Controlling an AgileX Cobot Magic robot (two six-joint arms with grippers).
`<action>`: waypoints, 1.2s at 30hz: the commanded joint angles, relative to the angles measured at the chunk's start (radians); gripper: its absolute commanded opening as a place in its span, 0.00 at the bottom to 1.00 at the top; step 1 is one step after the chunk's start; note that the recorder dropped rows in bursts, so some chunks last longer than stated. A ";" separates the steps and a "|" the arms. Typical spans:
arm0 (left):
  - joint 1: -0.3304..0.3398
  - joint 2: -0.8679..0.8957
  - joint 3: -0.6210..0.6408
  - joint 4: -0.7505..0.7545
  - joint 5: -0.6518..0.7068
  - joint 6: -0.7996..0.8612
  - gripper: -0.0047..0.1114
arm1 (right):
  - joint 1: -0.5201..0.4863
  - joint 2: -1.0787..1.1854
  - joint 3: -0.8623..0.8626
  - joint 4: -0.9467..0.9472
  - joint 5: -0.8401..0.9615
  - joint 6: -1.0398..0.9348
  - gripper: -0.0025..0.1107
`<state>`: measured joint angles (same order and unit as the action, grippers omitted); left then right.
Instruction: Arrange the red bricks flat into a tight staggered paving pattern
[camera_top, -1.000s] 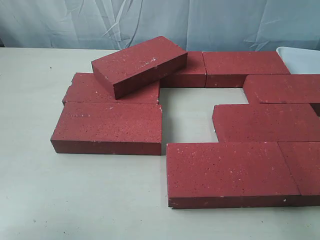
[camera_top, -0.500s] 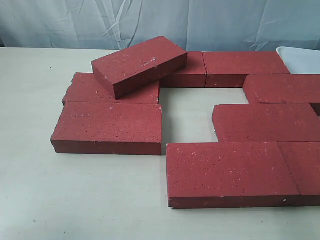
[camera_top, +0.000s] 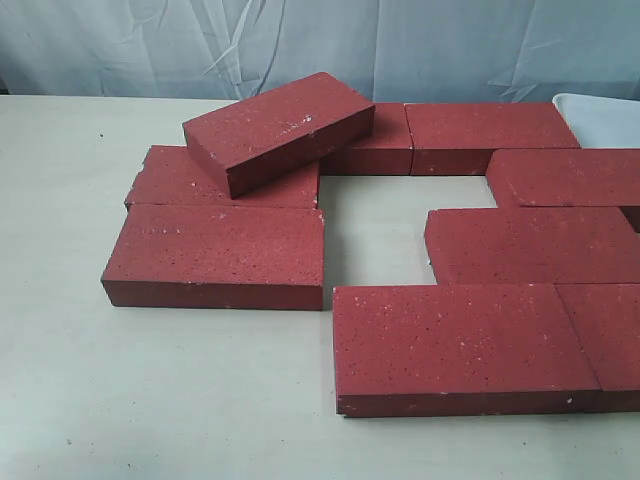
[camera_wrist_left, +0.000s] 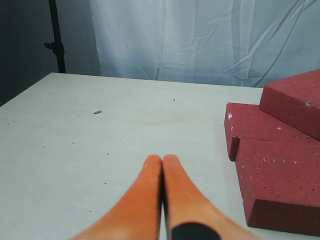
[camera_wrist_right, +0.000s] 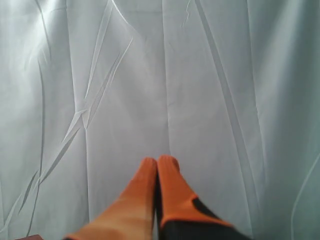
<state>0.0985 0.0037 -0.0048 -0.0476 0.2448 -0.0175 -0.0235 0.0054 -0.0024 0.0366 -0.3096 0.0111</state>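
While most red bricks (camera_top: 460, 335) lie flat around a bare gap on the worktop (camera_top: 150, 400), one brick (camera_top: 278, 128) leans tilted on the far-left ones | claws show only in wrist views | left claw (camera_wrist_left: 162, 159) closed, empty, over worktop left of the bricks | right claw (camera_wrist_right: 157, 161) closed, empty, facing curtain (camera_wrist_right: 100, 75)

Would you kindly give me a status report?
Left claw, right claw shut, empty. Tilted brick lies atop flat bricks. Bare gap mid-pattern.
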 joint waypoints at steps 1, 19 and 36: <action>0.002 -0.004 0.005 0.000 -0.014 -0.001 0.04 | 0.003 -0.005 0.002 0.000 -0.014 -0.003 0.02; 0.002 -0.004 0.005 0.000 -0.014 -0.001 0.04 | 0.003 0.207 -0.423 -0.006 0.471 -0.003 0.02; 0.002 -0.004 0.005 0.000 -0.014 -0.001 0.04 | 0.003 0.300 -0.503 -0.008 0.538 -0.003 0.02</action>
<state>0.0985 0.0037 -0.0048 -0.0476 0.2448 -0.0175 -0.0235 0.3013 -0.4990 0.0366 0.2085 0.0129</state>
